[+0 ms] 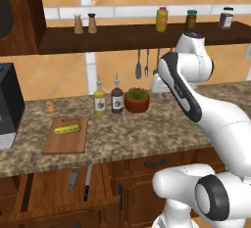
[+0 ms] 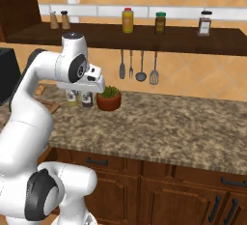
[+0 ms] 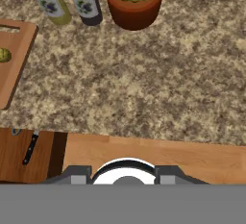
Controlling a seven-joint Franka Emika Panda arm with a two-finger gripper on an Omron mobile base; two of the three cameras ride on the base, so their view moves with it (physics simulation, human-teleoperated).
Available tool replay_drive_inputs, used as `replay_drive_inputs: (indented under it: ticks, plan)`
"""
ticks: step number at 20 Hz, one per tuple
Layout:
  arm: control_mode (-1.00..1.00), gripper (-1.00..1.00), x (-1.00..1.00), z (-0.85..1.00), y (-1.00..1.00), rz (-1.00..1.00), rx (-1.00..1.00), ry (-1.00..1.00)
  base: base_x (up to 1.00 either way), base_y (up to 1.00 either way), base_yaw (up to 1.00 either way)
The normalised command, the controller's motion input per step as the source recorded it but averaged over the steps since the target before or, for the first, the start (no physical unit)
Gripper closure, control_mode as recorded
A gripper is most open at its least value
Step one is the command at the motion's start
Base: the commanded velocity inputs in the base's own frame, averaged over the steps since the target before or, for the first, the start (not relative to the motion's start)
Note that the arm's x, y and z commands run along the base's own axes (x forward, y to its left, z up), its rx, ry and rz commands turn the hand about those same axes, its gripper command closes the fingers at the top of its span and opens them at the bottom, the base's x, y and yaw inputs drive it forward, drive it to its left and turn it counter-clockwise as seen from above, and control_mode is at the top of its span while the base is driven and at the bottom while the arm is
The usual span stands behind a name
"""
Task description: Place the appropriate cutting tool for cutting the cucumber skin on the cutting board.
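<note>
Peeler (image 1: 73,177) in open drawer – well below, left of hand (image 1: 158,83); grip state unclear.

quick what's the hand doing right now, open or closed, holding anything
Hand: cannot tell whether open or closed; it hangs above the counter, nothing seen in it. The peeler lies in the open drawer.

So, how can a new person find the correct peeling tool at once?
Look below the cutting board into the open drawer under the counter. Two tools lie there: the peeler is the shorter grey one with a loop head, left of the longer black-handled knife.
</note>
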Motion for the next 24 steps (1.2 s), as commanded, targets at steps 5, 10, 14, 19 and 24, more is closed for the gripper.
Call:
replay_drive_inputs:
  ticks: [5, 10, 14, 19, 24]
  plan:
    - [-1.0, -1.0, -0.4, -0.06, 0.06, 0.0, 0.07, 0.0, 0.0, 0.0, 0.0]
    - [-1.0, -1.0, -0.72, -0.51, 0.93, 0.01, 0.0, 0.0, 0.0, 0.0, 0.0]
    - [-1.0, -1.0, -0.5, -0.45, 1.0, 0.0, -0.04, 0.0, 0.0, 0.0, 0.0]
    - [-1.0, -1.0, -0.44, -0.2, 1.0, 0.0, -0.07, -0.04, 0.0, 0.0, 0.0]
    - [-1.0, -1.0, -0.37, -0.19, 1.0, 0.0, 0.0, 0.05, 0.0, 0.0, 0.0]
